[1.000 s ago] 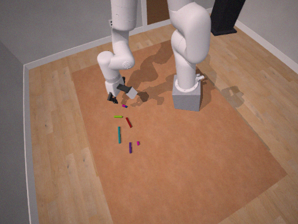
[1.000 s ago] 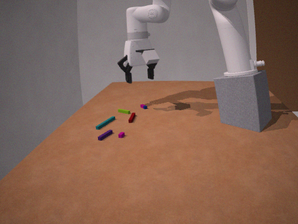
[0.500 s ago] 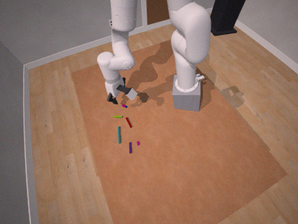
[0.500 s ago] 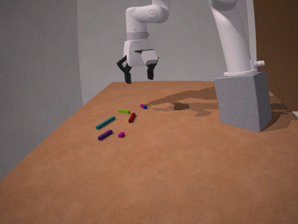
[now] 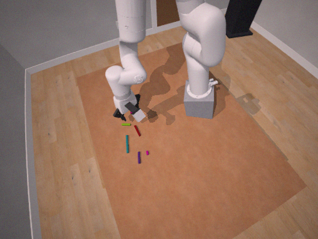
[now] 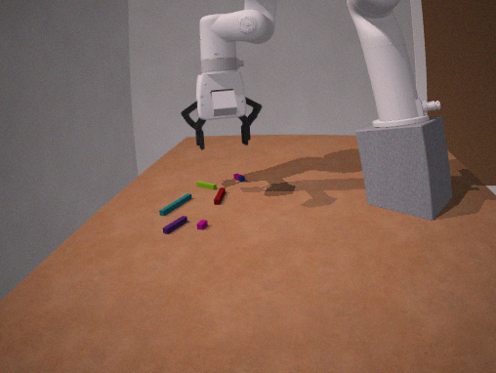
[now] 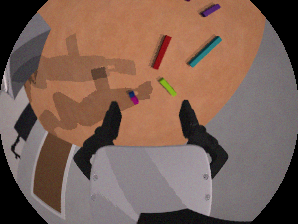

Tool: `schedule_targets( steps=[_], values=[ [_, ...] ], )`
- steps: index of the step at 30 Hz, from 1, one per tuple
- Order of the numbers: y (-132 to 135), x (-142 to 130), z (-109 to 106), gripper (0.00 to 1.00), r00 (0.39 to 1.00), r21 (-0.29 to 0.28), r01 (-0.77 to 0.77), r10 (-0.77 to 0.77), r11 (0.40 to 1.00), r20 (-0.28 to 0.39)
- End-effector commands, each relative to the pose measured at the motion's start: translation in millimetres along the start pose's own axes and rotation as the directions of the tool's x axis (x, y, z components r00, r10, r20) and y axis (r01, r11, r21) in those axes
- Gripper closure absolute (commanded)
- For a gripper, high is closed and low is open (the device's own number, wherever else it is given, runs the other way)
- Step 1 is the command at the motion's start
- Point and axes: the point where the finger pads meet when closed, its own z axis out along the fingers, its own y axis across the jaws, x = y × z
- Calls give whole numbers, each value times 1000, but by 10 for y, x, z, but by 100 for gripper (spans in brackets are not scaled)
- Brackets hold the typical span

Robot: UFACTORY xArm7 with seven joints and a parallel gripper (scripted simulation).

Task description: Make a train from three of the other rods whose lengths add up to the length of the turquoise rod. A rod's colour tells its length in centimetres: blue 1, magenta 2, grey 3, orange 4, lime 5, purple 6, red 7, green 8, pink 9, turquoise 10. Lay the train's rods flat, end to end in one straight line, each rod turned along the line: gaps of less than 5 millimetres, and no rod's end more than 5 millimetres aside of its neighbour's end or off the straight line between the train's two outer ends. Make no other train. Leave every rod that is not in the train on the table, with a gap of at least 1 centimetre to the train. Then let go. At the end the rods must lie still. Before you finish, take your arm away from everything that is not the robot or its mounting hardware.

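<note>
Claw (image 5: 129, 113) (image 6: 223, 145) (image 7: 150, 107): wide open, nothing held, above the table
Turquoise rod (image 5: 127, 144) (image 6: 176, 204) (image 7: 205, 51): flat, left of the red rod (image 5: 137, 131) (image 6: 220, 195) (image 7: 161, 52)
Lime rod (image 5: 126, 124) (image 6: 206, 186) (image 7: 168, 87): flat, beyond turquoise's far end

1. The claw (image 5: 131, 112) (image 6: 224, 145) (image 7: 150, 107) has turned and now sits lower in the top and exterior views.
2. The pale box (image 5: 139, 116) (image 6: 225, 102) on its wrist, off to the right before in the exterior view, now faces that camera.
3. From the top, the small pink block (image 5: 131, 112) is now mostly covered.
4. The dark shadow patch (image 5: 152, 116) (image 6: 280, 187) (image 7: 99, 73) has slid across the counter (image 5: 200, 162) (image 6: 273, 283) (image 7: 140, 25).
</note>
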Motion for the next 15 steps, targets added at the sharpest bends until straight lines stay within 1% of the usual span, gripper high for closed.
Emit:
schedule_targets(
  steps=[1,9,15],
  values=[
    [137,246,66,0,986,8,-159,158,987,50],
    [229,535,132,0,948,-5,-315,315,949,51],
    [240,577,141,0,940,-8,-337,337,941,51]
  ],
)
